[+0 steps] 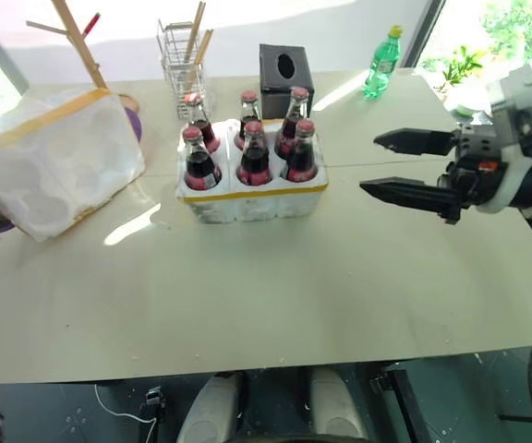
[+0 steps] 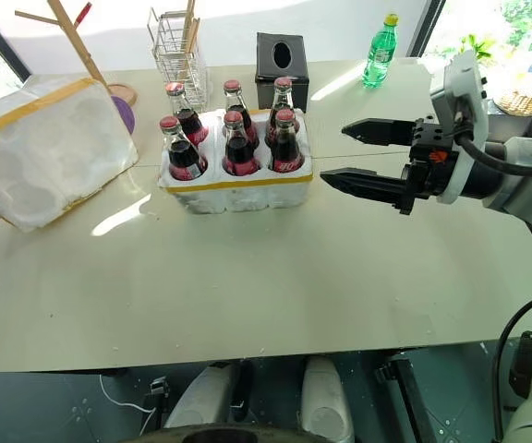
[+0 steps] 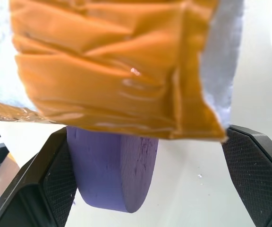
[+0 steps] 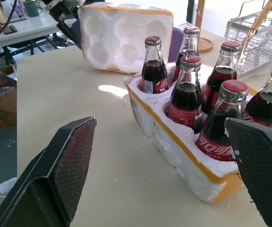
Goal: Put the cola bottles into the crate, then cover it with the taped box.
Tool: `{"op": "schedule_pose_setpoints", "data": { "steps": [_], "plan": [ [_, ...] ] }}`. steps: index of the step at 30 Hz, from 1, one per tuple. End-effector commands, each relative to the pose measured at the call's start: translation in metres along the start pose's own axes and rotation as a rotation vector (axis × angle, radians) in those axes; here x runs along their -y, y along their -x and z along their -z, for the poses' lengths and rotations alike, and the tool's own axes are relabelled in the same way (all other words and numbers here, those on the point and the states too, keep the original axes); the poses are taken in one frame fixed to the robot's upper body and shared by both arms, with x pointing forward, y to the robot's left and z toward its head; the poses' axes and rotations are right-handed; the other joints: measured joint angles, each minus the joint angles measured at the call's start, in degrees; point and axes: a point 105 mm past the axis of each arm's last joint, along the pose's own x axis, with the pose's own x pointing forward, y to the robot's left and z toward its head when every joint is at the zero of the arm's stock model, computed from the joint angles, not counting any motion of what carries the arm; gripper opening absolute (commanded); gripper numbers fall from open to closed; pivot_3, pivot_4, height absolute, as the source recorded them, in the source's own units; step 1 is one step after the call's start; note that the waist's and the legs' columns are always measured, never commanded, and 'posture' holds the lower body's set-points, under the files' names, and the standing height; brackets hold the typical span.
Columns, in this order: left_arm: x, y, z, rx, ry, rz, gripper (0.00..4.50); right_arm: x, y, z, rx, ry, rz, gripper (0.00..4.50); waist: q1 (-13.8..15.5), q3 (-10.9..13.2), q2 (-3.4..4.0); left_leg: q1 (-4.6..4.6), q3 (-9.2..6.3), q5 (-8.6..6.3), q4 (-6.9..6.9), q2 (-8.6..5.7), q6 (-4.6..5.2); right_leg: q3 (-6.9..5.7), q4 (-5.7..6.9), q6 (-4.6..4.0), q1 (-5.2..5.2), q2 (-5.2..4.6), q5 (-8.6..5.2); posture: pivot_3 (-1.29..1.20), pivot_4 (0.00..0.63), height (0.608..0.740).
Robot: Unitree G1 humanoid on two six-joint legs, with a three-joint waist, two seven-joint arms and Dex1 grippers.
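Several cola bottles (image 1: 254, 152) with red caps stand upright in the holes of the crate (image 1: 257, 201), a low white block with a yellow tape band, in the middle of the table. The taped box (image 1: 58, 161) lies tilted at the table's left, its moulded hollows facing the crate. My right gripper (image 1: 369, 163) hovers level just right of the crate, open and empty, pointing at it. In the left wrist view my left gripper (image 3: 146, 132) is open, its fingers (image 3: 55, 184) astride the box's yellow-taped corner (image 3: 117, 71) and a purple disc (image 3: 112, 170) beneath it.
Behind the crate sit a black tissue box (image 1: 285, 78), a wire rack (image 1: 181, 60) with sticks, a wooden stand (image 1: 77, 37) and a green plastic bottle (image 1: 383, 63). The beige table (image 1: 275, 295) stretches bare toward the near edge.
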Motion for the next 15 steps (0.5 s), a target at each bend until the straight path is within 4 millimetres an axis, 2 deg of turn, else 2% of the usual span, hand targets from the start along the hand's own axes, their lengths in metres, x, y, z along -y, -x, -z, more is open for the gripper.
{"op": "schedule_pose_setpoints", "data": {
  "steps": [1, 8, 15],
  "plan": [
    [-0.004, 0.01, 0.011, -0.026, 0.014, -0.019, 4.5, -0.005, 0.003, -0.01, 0.022, 0.058, -0.003, 4.46, 0.0, 0.0, 0.0, 0.0, 0.0, 0.0, 0.0, 0.0, 0.0, 0.0, 0.0, 0.0, 0.0, 0.0, 0.0, 0.0, 0.15, 0.74],
    [0.005, 0.006, 0.036, -0.128, 0.016, 0.036, 4.5, -0.004, 0.005, -0.009, 0.019, 0.062, 0.005, 4.46, 0.1, 0.0, 0.0, 0.0, 0.0, 0.0, 0.0, 0.0, 0.0, 0.01, 0.0, 0.0, 0.0, 0.0, 0.0, 0.0, 0.15, 0.74],
    [0.002, -0.009, 0.03, -0.046, 0.083, -0.026, 4.5, -0.003, 0.004, -0.008, 0.013, 0.062, -0.004, 4.46, 0.4, 0.0, -0.02, 0.0, 0.0, 0.0, 0.04, -0.01, 0.0, 0.01, 0.0, 0.0, 0.02, -0.01, 0.0, 0.0, 0.15, 0.74]
  ]
}}
